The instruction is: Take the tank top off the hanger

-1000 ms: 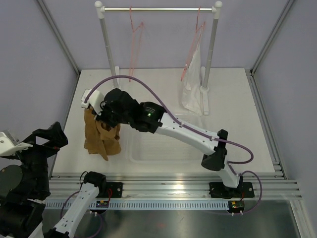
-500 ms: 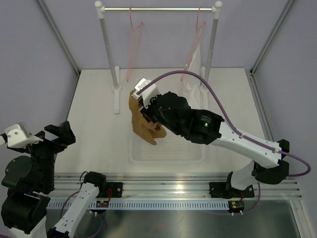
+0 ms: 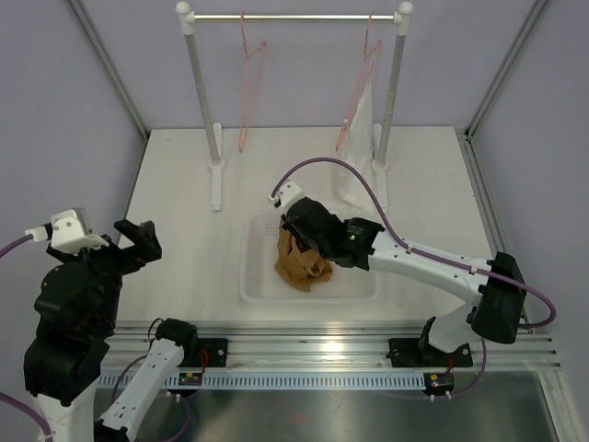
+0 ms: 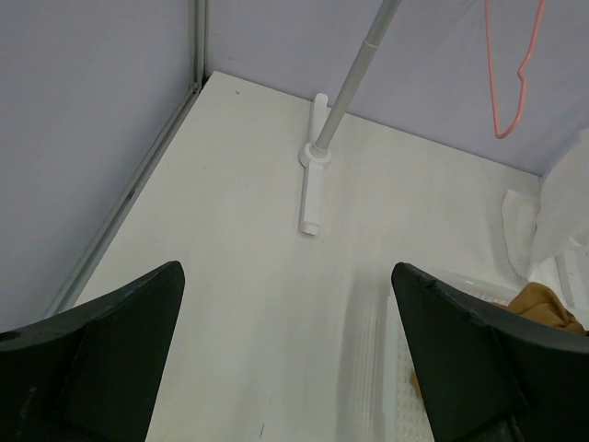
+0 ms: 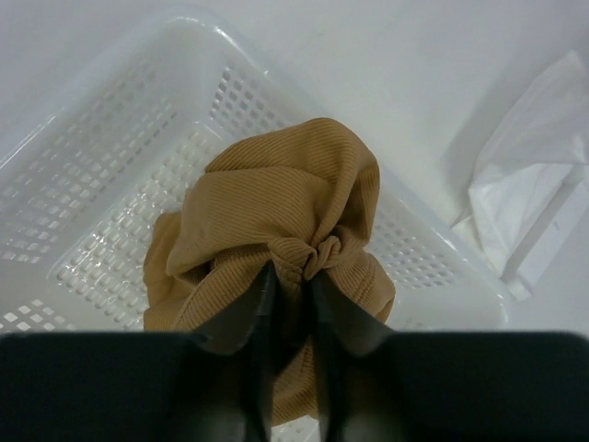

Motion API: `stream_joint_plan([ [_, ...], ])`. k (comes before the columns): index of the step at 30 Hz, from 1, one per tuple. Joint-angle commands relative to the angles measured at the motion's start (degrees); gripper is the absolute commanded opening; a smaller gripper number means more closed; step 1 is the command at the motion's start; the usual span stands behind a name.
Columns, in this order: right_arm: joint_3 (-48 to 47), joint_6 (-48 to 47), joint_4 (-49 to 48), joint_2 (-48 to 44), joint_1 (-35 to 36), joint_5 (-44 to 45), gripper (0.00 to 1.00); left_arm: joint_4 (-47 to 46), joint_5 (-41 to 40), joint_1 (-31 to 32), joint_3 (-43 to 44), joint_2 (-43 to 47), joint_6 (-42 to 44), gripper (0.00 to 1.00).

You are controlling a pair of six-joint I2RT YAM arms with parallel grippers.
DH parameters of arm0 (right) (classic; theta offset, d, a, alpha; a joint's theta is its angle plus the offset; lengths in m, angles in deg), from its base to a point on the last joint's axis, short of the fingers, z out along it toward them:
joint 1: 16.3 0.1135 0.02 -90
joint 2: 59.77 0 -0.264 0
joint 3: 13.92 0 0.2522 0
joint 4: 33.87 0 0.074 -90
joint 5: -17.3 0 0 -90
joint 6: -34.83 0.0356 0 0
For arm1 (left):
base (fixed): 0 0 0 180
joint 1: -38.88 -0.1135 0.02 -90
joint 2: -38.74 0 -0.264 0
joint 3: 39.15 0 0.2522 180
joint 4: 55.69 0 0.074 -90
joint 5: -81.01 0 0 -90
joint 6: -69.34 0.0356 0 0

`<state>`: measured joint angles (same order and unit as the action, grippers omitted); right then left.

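- Tank top (image 3: 299, 262): off the hanger and bunched in a heap inside the white mesh basket (image 3: 354, 287) at desk (image 3: 184, 184) centre. Fabric looks to rest on the basket floor.
- Hanger (image 3: 246, 83): pink and bare, hooked on the silver rail (image 3: 294, 17), toward 11 o'clock from the basket. Nothing tan on it.
- Right end effector (image 5: 293, 276): directly above the heap, jaws narrow, pinching a small pucker of tan fabric between the tips.
- Left end effector (image 4: 285, 276): jaws wide, holding nothing, out at 9 o'clock from the basket and well apart from it.
- White garment (image 3: 359, 157): on a second pink hanger toward 1 o'clock, untouched.
- Progress: the separation looks done and the garment is down. Judged remaining: let go of the pucker and lift the right arm clear.
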<state>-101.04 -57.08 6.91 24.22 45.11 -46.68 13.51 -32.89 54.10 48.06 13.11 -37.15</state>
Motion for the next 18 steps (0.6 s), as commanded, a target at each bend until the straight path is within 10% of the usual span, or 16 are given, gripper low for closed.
stream_joint_plan([
  [1, -0.64, 4.45, -5.67, 0.92, -1.81, -2.21, 0.30, -2.97, 2.89, -0.11, -1.55, -2.67, 0.93, 0.99],
  [7, 2.61, 8.15, -5.50, -8.11, -2.17, -3.25, 0.38, -4.29, 1.23, -0.11, -5.60, -3.03, 1.72, 0.99],
  [11, 5.24, 10.08, -3.91, -15.77, -2.17, -6.59, 0.99, -4.99, 0.96, -0.11, -6.56, -2.85, 1.90, 0.99],
  [18, -0.02, 15.96, 12.21, -21.76, -2.87, 18.30, 1.00, -6.04, 4.99, -0.11, -8.50, -4.61, 2.25, 0.99],
])
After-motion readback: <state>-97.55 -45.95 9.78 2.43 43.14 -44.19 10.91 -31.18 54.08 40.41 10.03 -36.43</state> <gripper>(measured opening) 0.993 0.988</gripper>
